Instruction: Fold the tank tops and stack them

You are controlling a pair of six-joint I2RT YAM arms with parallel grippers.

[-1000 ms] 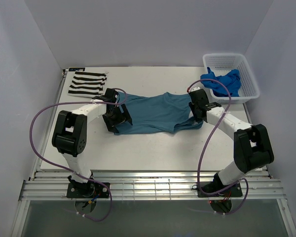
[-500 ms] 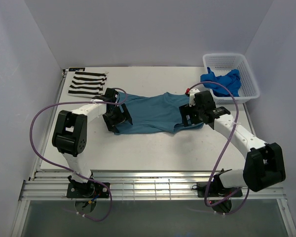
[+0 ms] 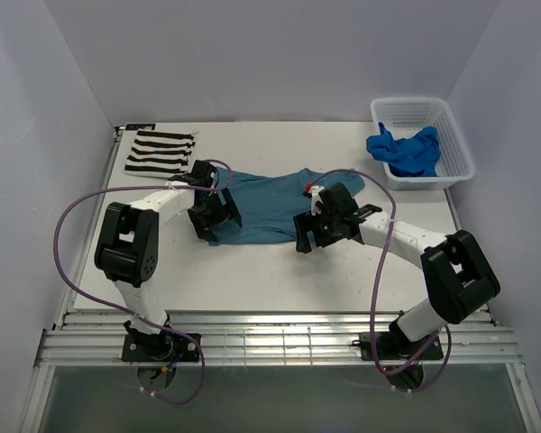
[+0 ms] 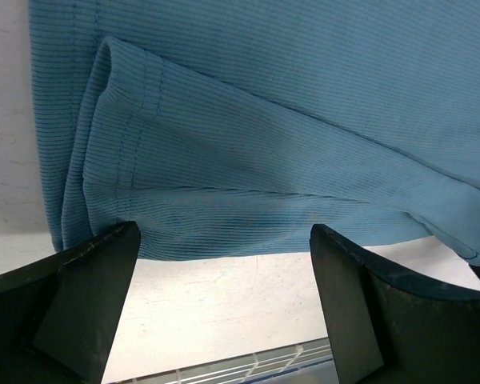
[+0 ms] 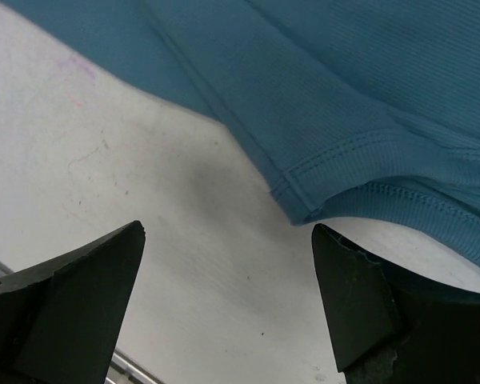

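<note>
The muted teal-blue tank top (image 3: 270, 200) lies spread across the middle of the table. My left gripper (image 3: 215, 218) is open at its left front edge. In the left wrist view the ribbed teal cloth (image 4: 288, 120) lies just beyond the open gripper (image 4: 224, 280). My right gripper (image 3: 310, 232) is open at the top's front edge, near the middle. In the right wrist view a hemmed corner (image 5: 308, 210) lies ahead of the open, empty gripper (image 5: 228, 296). The black-and-white striped tank top (image 3: 160, 152) lies folded at the back left. The royal blue tank top (image 3: 404, 150) is bunched in the basket.
The white lattice basket (image 3: 461, 144) stands at the back right corner. Purple cables loop from both arms. White walls enclose the table (image 3: 279, 271) on three sides. A metal rail runs along the near edge.
My right arm has swung left from the teal top's right end to its front edge near the middle. The left arm has not moved.
</note>
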